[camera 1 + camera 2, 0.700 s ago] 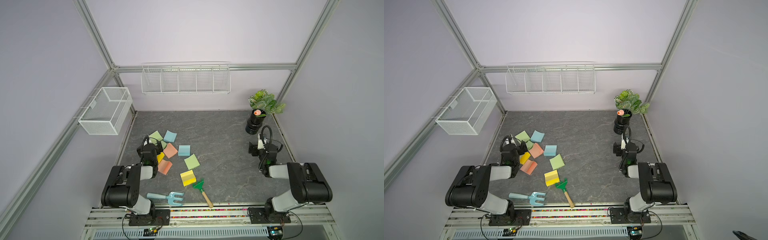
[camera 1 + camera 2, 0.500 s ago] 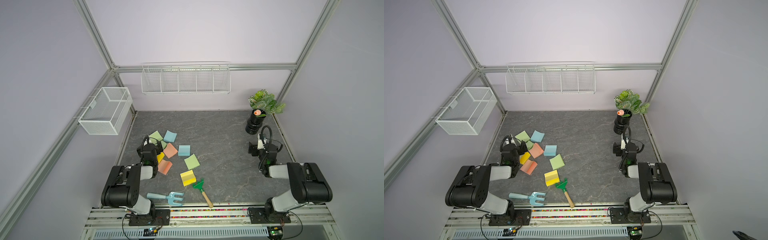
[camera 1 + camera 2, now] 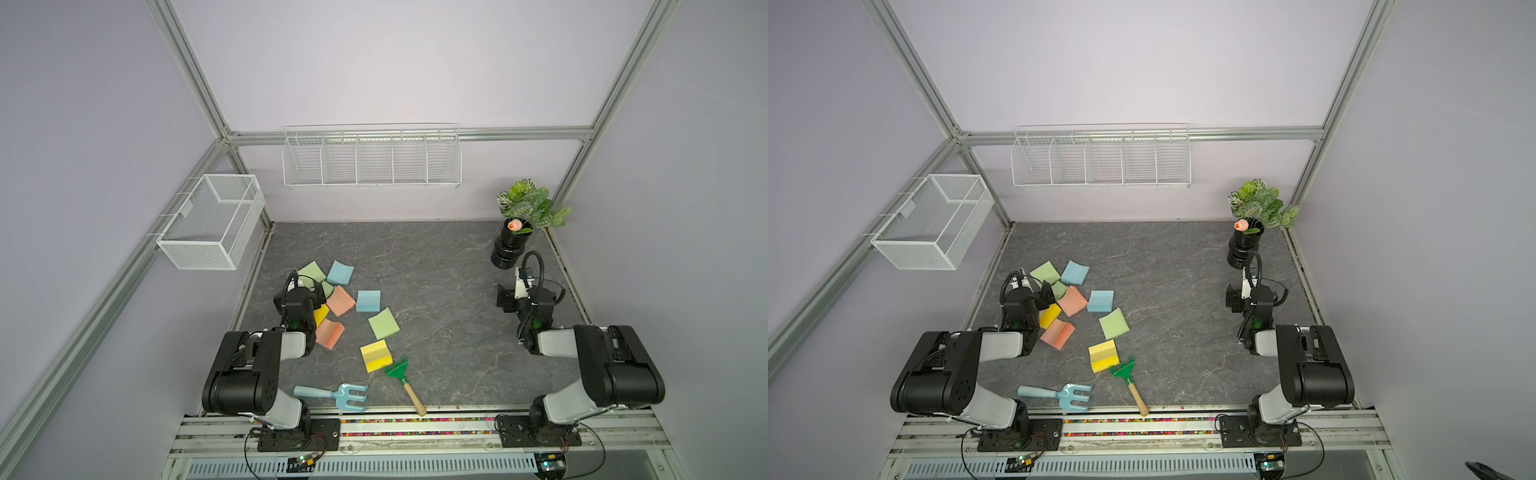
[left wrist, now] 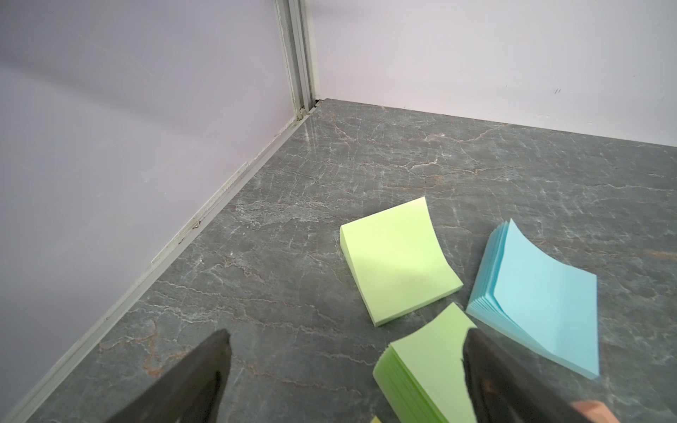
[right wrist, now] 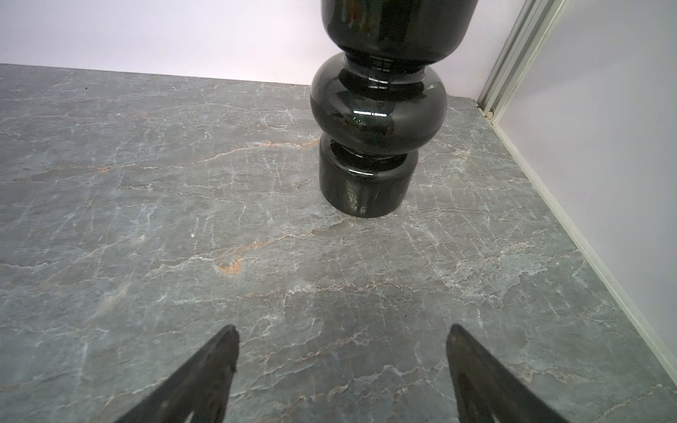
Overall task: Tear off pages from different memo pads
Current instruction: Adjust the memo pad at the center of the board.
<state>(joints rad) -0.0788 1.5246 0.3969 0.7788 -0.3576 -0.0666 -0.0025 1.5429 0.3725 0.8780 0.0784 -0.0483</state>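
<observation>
left side: left gripper (image 4: 348, 333) has its fingers (image 4: 205, 370) spread wide, nothing pinched. One finger overlaps a corner of the near green pad (image 4: 425, 370); can't tell if it touches. The gripper sits low over the table (image 3: 436, 270), aimed at the 11 o'clock corner (12 = back wall). The left arm (image 3: 266, 357) is folded back on itself, forearm running forward from the front rail.

right side: right gripper (image 5: 342, 329) also has its fingers spread wide, only bare table between them. It is aimed at the black vase (image 5: 370, 175) in the 1 o'clock corner, not touching it. The right arm (image 3: 598, 361) is folded the same way.

count: nine memo pads (image 3: 368, 300), all on the table's left half, 7 to 10 o'clock from centre, around and just right of the left gripper. Three green, two blue, two salmon, two yellow; several are bent. One green and one yellow are partly hidden by the left wrist.

other: one blue fork (image 3: 340, 395) and one green rake (image 3: 399, 370) at 6–7 o'clock by the front edge. The rake head is just beside a yellow pad (image 3: 376, 355). Two wire baskets are on the walls: mesh basket (image 3: 212, 220) and long basket (image 3: 370, 158).
</observation>
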